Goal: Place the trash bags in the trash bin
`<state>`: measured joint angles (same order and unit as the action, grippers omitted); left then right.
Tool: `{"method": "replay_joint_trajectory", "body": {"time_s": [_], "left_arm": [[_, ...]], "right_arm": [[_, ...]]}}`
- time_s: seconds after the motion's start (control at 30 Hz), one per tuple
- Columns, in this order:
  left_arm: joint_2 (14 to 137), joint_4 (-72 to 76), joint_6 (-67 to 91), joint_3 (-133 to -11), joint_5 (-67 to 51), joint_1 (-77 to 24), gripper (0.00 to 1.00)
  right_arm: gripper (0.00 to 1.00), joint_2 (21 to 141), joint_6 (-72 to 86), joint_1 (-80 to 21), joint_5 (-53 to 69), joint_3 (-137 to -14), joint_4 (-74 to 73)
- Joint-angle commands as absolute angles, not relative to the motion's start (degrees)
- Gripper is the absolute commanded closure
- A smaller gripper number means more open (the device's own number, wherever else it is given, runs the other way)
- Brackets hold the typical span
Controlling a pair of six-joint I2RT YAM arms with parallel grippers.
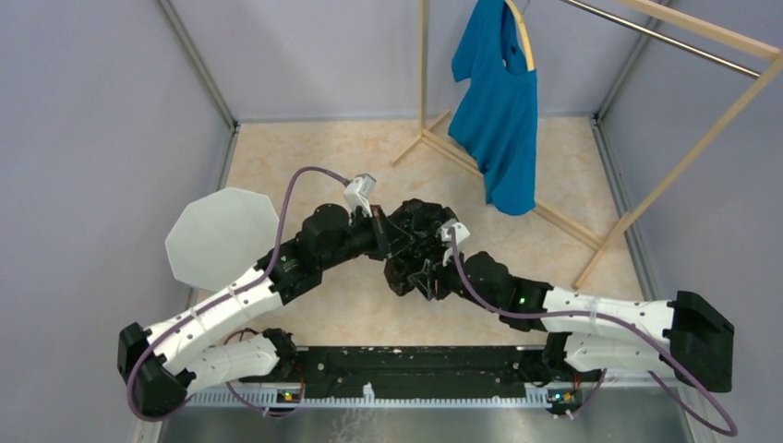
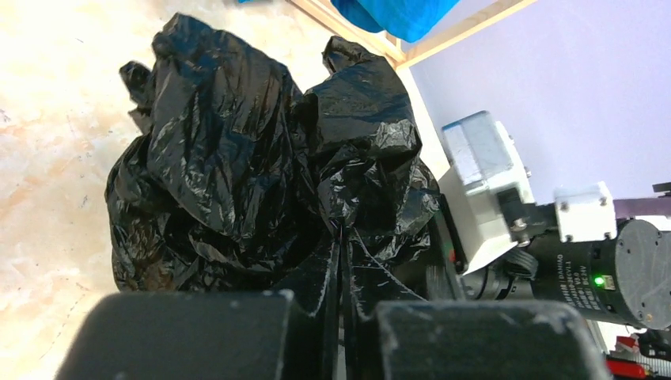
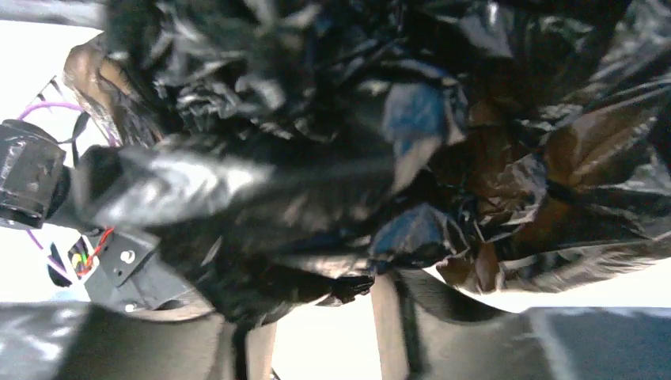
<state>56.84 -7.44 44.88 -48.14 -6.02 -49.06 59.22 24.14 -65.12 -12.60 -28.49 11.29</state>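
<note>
The black crinkled trash bag is bunched in a wad between my two grippers, just above the beige floor at the middle. My left gripper is shut on a fold of the bag; its fingers are pressed together with thin plastic between them. My right gripper is under the bag's near side. In the right wrist view its jaws stand apart, and the bag is draped over the fingertips, hiding the left one. The white polygonal trash bin stands to the left of the bag, beside my left arm.
A blue T-shirt hangs on a wooden rack at the back right. Grey walls close the floor on the left, back and right. My right arm's camera housing sits close at the bag's right side.
</note>
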Motion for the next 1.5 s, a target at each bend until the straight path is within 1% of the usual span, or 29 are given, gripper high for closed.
{"method": "replay_joint_trajectory", "body": {"time_s": [0.0,0.03,0.07,0.1,0.13,0.23,0.27,0.33,0.4,0.43,0.53,0.7,0.87,0.97,1.0,1.13,1.33,1.47], "left_arm": [[55.4,-6.7,43.2,-49.0,-3.8,-48.9,0.87],[55.4,-7.7,42.2,-49.8,-3.1,-48.9,0.82],[55.5,-9.1,41.1,-50.8,-2.4,-48.9,0.76],[55.7,-11.2,39.6,-51.9,-1.4,-48.9,0.68],[55.7,-12.8,38.3,-53.2,-0.6,-48.9,0.57],[55.0,-17.5,35.1,-56.6,3.4,-48.9,0.09],[54.3,-18.7,34.5,-57.4,4.6,-48.9,0.02],[52.4,-20.9,33.5,-58.4,5.4,-48.9,0.01],[49.7,-23.1,33.1,-58.2,6.1,-48.9,0.01],[48.3,-24.0,33.1,-57.7,6.5,-48.9,0.01],[43.7,-26.4,34.4,-54.6,7.8,-48.9,0.01],[37.7,-24.3,37.0,-47.9,6.4,-48.9,0.01],[38.3,-21.8,35.4,-45.9,2.0,-48.9,0.01],[40.7,-21.1,33.7,-46.4,0.3,-48.9,0.01],[41.6,-21.1,33.1,-46.6,0.3,-48.9,0.01],[44.9,-21.4,31.2,-46.7,-1.9,-48.9,0.01],[49.9,-14.8,32.9,-43.9,-8.6,-48.9,0.06],[53.5,-12.3,33.1,-44.0,-8.3,-48.9,0.11]], "right_arm": [[0.78,54.9,24.9,-65.5,-14.4,-28.0,16.7],[0.92,54.0,25.1,-65.5,-14.5,-28.0,15.4],[1.00,53.0,25.5,-65.4,-14.4,-27.8,14.2],[1.00,51.9,25.9,-65.4,-13.4,-27.5,13.4],[1.00,50.7,26.4,-64.8,-11.3,-26.7,13.6],[1.00,48.0,32.7,-59.2,0.5,-23.6,17.1],[1.00,47.7,36.3,-55.9,6.2,-22.2,19.8],[1.00,48.9,44.2,-48.8,19.8,-18.9,28.8],[1.00,52.3,50.0,-44.0,28.9,-18.1,37.8],[1.00,54.4,51.2,-43.3,32.5,-19.1,40.3],[1.00,58.9,52.1,-43.2,39.1,-24.3,41.8],[1.00,61.8,56.0,-43.1,47.8,-27.0,50.8],[1.00,66.0,55.3,-41.3,55.7,-26.6,46.7],[1.00,69.2,51.7,-38.1,58.9,-26.8,36.1],[1.00,69.6,51.1,-36.5,59.0,-26.3,33.4],[1.00,68.4,52.2,-31.9,59.6,-22.8,34.1],[1.00,66.6,45.7,-31.6,57.9,-24.4,24.5],[1.00,66.5,44.8,-31.5,58.2,-24.4,24.0]]}}
